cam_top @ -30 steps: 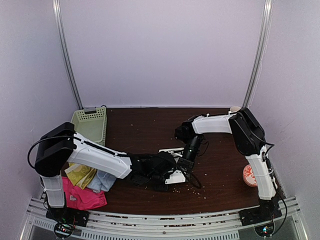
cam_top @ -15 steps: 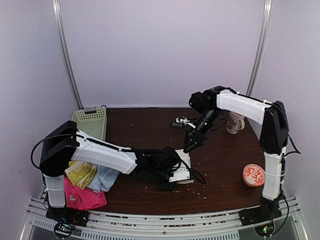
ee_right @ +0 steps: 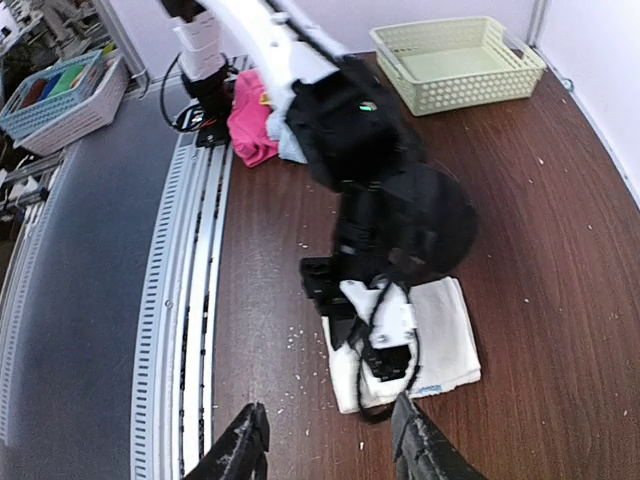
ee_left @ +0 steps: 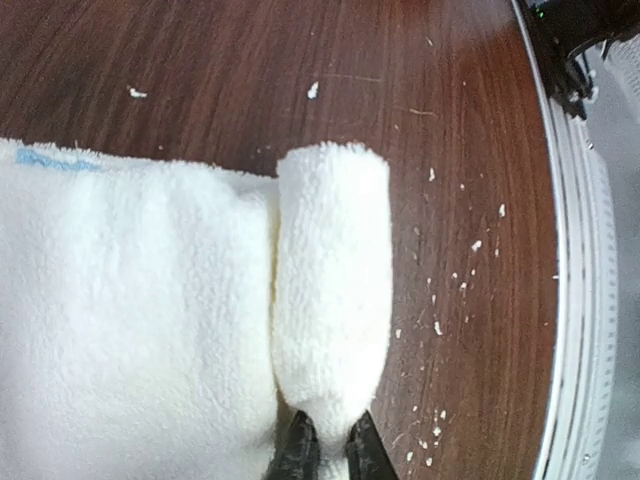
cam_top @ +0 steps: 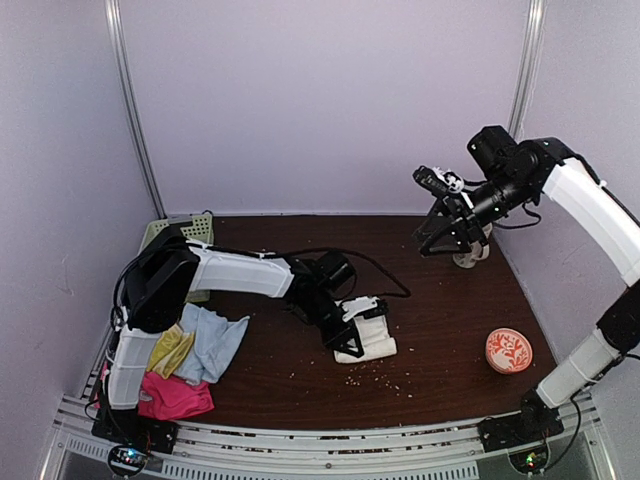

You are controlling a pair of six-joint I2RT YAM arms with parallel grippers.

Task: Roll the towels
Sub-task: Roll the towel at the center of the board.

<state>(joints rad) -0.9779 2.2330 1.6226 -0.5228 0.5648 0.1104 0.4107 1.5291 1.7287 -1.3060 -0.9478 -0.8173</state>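
Left gripper clenched on one end of the cream towel's roll, middle of the table. Right gripper released, empty, raised well apart. Risk: turning from one end skews the roll, and the far end loosens

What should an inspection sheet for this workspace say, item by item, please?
Surface: dark wooden table, scattered with pale crumbs.
Job's things: cream towel, one edge rolled; blue towel, yellow-green towel and pink towel heaped, unrolled.
Clutter: green basket, pale mug, orange patterned dish.
Grippers: left fingers pinch the roll's end; right fingers open, raised, empty.
Cables: black cable loops over the table.
Surroundings: plain pale walls.
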